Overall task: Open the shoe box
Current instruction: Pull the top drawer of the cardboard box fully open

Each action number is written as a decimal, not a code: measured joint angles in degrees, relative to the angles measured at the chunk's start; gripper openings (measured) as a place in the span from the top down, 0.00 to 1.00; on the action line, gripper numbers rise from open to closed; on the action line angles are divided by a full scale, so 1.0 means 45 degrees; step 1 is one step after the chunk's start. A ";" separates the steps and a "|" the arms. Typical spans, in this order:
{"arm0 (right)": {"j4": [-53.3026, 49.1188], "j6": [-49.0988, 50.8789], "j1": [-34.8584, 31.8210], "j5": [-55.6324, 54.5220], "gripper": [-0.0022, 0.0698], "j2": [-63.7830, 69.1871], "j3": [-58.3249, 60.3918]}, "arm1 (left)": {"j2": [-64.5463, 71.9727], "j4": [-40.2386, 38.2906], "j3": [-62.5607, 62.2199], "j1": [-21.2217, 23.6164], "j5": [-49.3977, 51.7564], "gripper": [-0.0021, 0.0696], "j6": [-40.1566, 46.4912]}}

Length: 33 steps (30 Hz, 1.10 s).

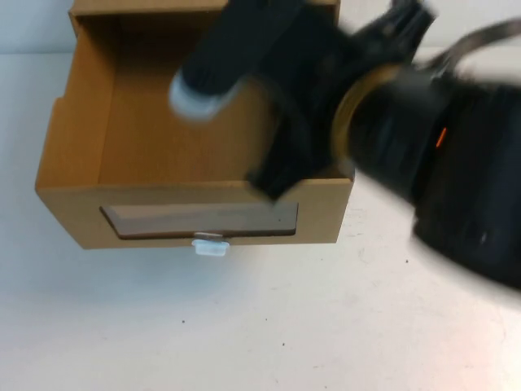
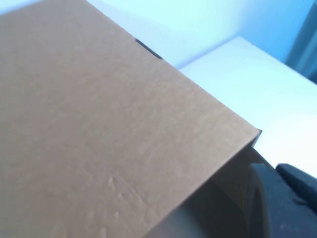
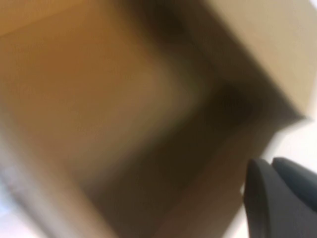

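White table [image 1: 326, 326]. Cardboard shoe box [image 1: 77, 147] sits left of centre toward the far edge, top open, outer shell at the back, window panel [image 1: 199, 218] in the near wall. Right arm [image 1: 423, 138] reaches over the box's right side. Right gripper [image 3: 272, 171] clenched, grasping nothing, above the box interior by a wall. Left gripper [image 2: 292, 198] close against a cardboard face; state can't tell. Small white tab [image 1: 209, 244] just under the window.

Blurred right arm [image 1: 407, 138], part-hidden shoe box [image 1: 138, 130]
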 joint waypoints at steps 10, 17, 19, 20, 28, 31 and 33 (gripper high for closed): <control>0.6966 -0.4103 -0.7353 -0.0140 0.98 -0.0453 -0.2445 | -0.4150 0.2642 0.4261 0.0000 -0.0329 0.98 0.0000; 1.0850 -0.5978 -1.1133 -0.1374 0.99 -0.2452 -0.0287 | -0.8919 0.3722 1.0900 0.0000 -0.4188 0.98 0.0000; 1.1611 -0.6342 -1.1612 -0.1975 0.99 -0.3395 0.0742 | -1.0364 0.3787 1.2935 0.0000 -0.5659 0.98 0.0000; 1.1917 -0.6451 -1.1729 -0.2306 0.99 -0.3874 0.1354 | -1.1163 0.3787 1.4070 0.0000 -0.6504 0.98 -0.0025; 1.3743 -0.6628 -1.1868 -0.6308 0.99 -0.7450 0.6887 | -1.7139 0.3787 2.2054 0.0000 -1.1969 0.98 -0.0133; 1.3950 -0.6622 -1.1868 -0.8215 0.99 -0.8944 0.9043 | -1.9376 0.3787 2.4510 0.0000 -1.3349 0.98 -0.0257; 1.4009 -0.6634 -1.1868 -0.9430 0.99 -0.9830 1.0484 | -2.0694 0.3787 2.5899 0.0000 -1.3890 0.98 -0.0503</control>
